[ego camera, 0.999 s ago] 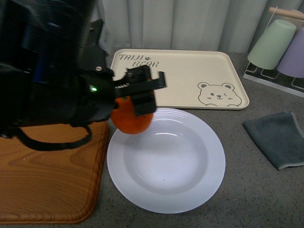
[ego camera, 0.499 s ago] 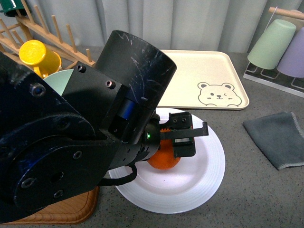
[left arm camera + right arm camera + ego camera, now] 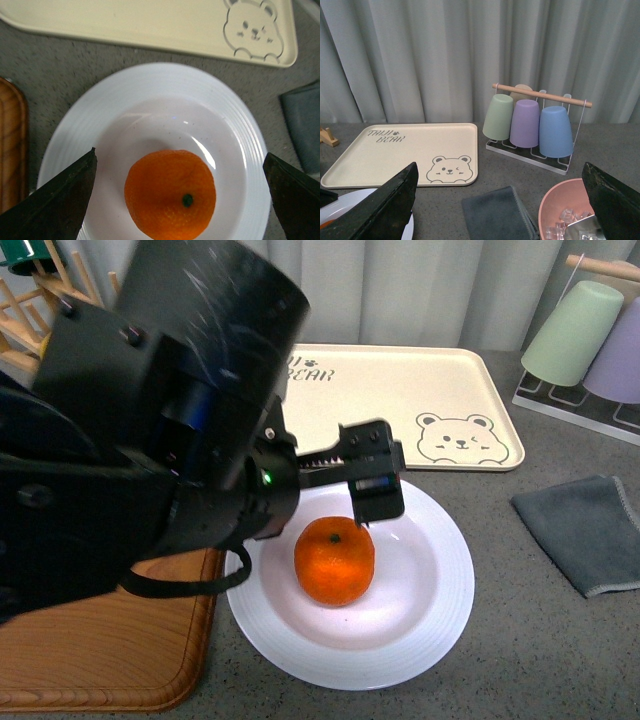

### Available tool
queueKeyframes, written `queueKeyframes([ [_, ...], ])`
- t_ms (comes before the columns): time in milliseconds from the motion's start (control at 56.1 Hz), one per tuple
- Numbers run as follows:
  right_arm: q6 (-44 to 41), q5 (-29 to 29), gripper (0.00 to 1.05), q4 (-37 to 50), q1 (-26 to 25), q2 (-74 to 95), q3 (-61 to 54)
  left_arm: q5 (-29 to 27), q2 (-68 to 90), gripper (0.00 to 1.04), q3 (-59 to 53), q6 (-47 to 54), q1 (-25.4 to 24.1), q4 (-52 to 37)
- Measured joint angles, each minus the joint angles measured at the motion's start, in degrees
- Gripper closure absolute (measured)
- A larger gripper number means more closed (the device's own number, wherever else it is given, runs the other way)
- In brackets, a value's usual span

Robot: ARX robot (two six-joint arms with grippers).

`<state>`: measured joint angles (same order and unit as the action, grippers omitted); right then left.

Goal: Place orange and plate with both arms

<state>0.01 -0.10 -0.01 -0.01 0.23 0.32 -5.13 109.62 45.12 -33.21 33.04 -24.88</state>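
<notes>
The orange (image 3: pixel 334 560) rests in the middle of the white plate (image 3: pixel 440 630), stem dot up, with nothing touching it. My left gripper (image 3: pixel 368 485) hovers open just above and behind it. In the left wrist view the orange (image 3: pixel 170 194) lies on the plate (image 3: pixel 240 130) below the left gripper (image 3: pixel 182 196), well apart from both dark fingers (image 3: pixel 65 200). My right gripper (image 3: pixel 500 205) is open and empty, off to the right above a grey cloth; a sliver of the plate (image 3: pixel 340 207) shows at that view's edge.
A beige bear tray (image 3: pixel 420 395) lies behind the plate. A wooden board (image 3: pixel 100 640) sits to its left and a folded grey cloth (image 3: pixel 585 530) to its right. A cup rack (image 3: pixel 590 340) stands far right. A pink bowl holding ice (image 3: pixel 567 212) is near the right gripper.
My left gripper carried the orange from the plate's left rim to its centre, opened and let it go, then lifted slightly. The orange now sits free on the plate.
</notes>
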Motion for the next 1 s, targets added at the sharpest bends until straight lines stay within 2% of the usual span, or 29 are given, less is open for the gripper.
queueKeyframes([
  [250,0.0,0.0,0.09,0.0,0.0,0.0,0.0,-4.3,-14.3,0.06,-8.5,0.4,-5.9,0.7],
  [285,0.0,0.0,0.09,0.0,0.0,0.0,0.0,-8.1,-14.6,0.1,-11.1,3.2,-6.4,-4.5],
  [321,0.0,0.0,0.09,0.0,0.0,0.0,0.0,-13.8,-14.1,0.18,-15.5,9.1,-7.6,-17.0],
  [357,0.0,0.0,0.09,0.0,0.0,0.0,0.0,-16.3,-13.6,0.23,-18.9,12.8,-8.5,-25.6],
  [392,0.0,-0.2,0.09,0.0,0.0,0.0,0.0,-16.3,-13.8,0.3,-23.1,18.2,-10.0,-34.9],
  [446,0.0,0.0,0.09,0.0,0.0,0.0,0.0,-15.8,-15.5,0.39,-27.0,24.1,-11.6,-43.6],
  [499,0.0,0.0,0.09,0.0,0.0,0.0,0.0,-14.4,-18.8,0.48,-29.3,27.2,-13.2,-47.7],
  [696,0.0,0.0,0.09,0.0,0.0,0.0,0.0,-9.3,-29.4,0.82,-36.0,31.6,-17.9,-45.2],
  [803,0.0,0.0,0.09,0.0,0.0,0.0,0.0,-7.2,-37.3,1.0,-37.4,32.1,-20.2,-37.6],
  [999,0.0,0.0,0.09,0.0,0.0,0.0,0.0,-3.6,-49.8,1.01,-41.0,32.6,-24.1,-29.9],
])
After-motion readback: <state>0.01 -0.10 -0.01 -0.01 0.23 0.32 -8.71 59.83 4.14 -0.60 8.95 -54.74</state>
